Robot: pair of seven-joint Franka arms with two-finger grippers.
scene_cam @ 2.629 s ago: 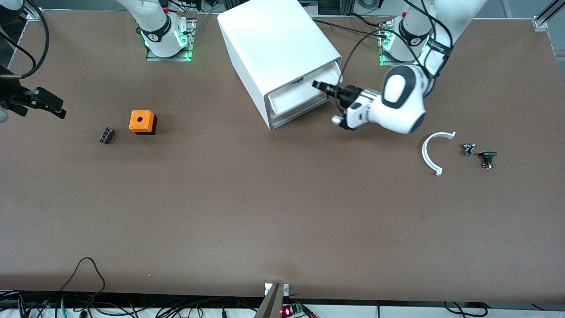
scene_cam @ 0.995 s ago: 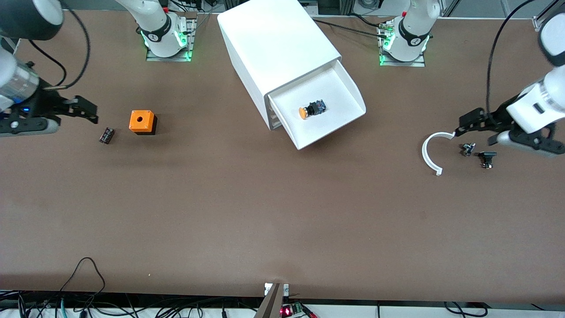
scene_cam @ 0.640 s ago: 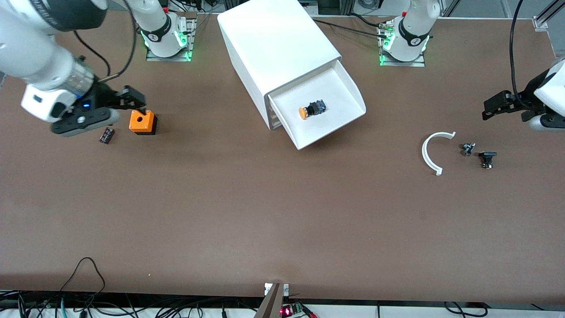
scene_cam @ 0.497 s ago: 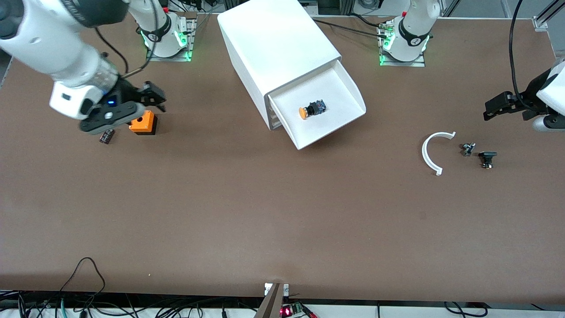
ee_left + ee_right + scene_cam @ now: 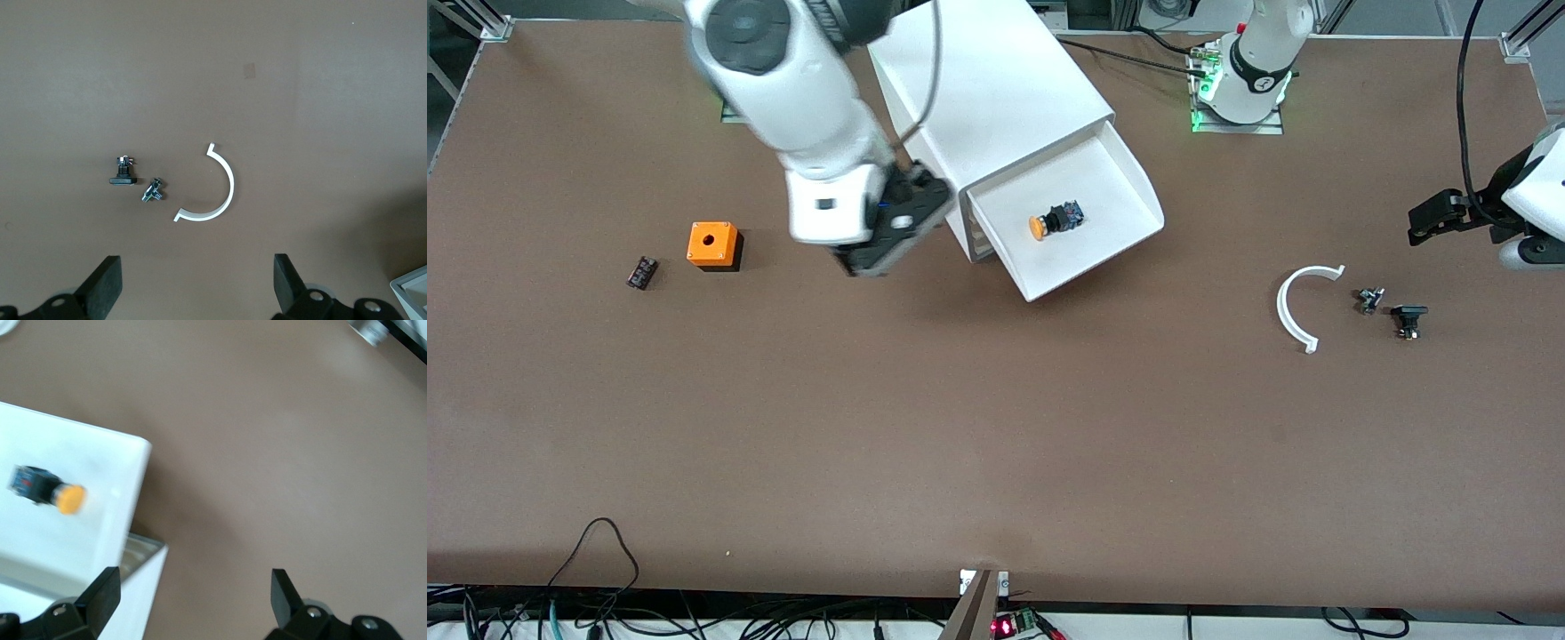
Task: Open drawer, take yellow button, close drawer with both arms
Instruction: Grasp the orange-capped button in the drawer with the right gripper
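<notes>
The button (image 5: 1055, 220) lies on its side in the pulled-out drawer (image 5: 1116, 182), orange cap toward the right arm's end of the table, black body toward the left arm's end. The right gripper (image 5: 895, 233) hangs just beside the cabinet (image 5: 987, 84), fingers spread and empty — clearly the nearer one. The left gripper (image 5: 1449, 213), also spread and empty, waits well apart near the white curved strip (image 5: 1288, 311).
</notes>
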